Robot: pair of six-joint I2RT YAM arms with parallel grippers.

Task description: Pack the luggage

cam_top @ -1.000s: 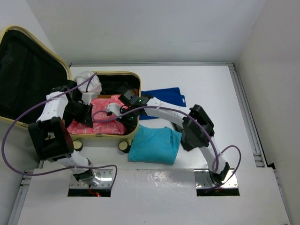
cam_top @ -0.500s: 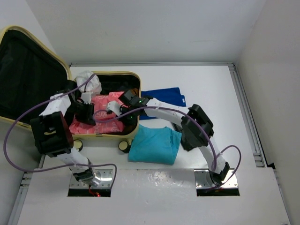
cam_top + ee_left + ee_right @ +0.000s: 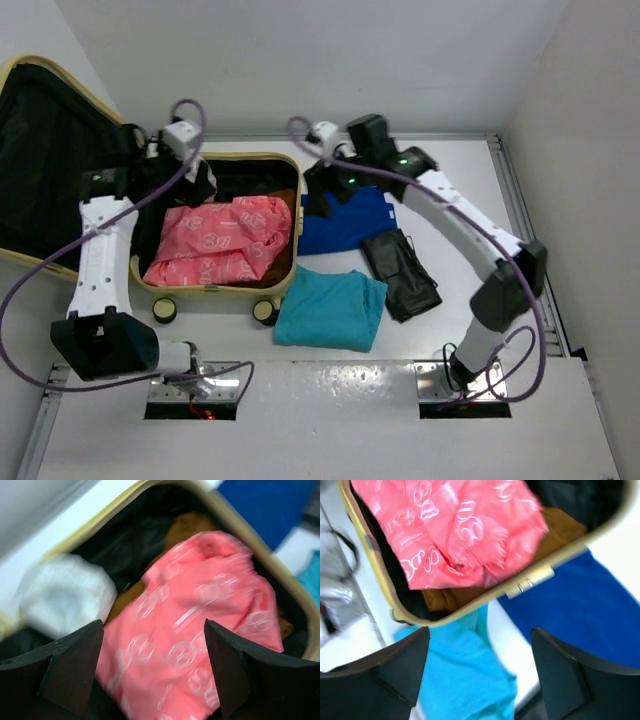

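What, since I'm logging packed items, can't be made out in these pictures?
White crumpled bundle: blurred in left wrist view; the left claw covers it from above.
Mustard-brown garment: mostly buried under the pink patterned cloth.
Pale yellow hard-shell suitcase: lid cut off by the top view's left edge.
Flat black item on the table: too small to identify.

We've got bright, even light from above on the white table, shadows soft. Both wrist views smear with motion blur, the white bundle worst; deep in the luggage it's dark.
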